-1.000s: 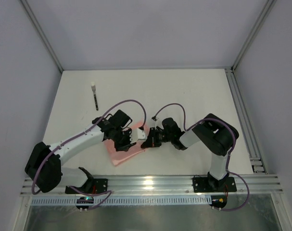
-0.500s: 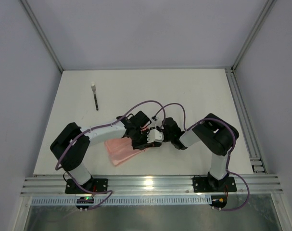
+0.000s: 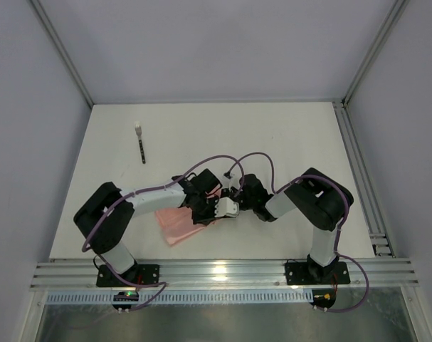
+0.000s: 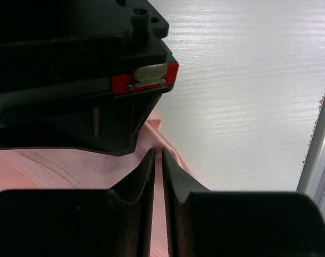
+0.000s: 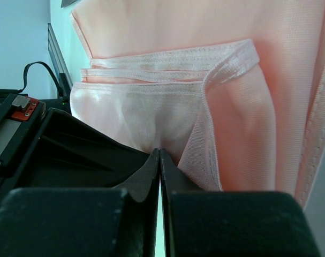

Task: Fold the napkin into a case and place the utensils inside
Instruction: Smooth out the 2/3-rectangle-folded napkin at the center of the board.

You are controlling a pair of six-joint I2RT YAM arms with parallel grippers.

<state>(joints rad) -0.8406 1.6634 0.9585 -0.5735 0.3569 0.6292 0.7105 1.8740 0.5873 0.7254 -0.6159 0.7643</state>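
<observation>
The salmon-pink napkin lies folded into a wedge near the table's front. My left gripper and right gripper meet tip to tip at its right end. In the left wrist view the left gripper has its jaws almost together with pink napkin between them. In the right wrist view the right gripper is shut on a bunched fold of the napkin. One black utensil with a white end lies far back left. The other utensil is out of view.
Aluminium rails run along the table's front edge and right side. Purple cables loop above both wrists. The right gripper's black body fills the upper left of the left wrist view.
My left arm has swung right across the napkin, from its middle to its right end, and now meets the right gripper. The right arm has stayed put.
</observation>
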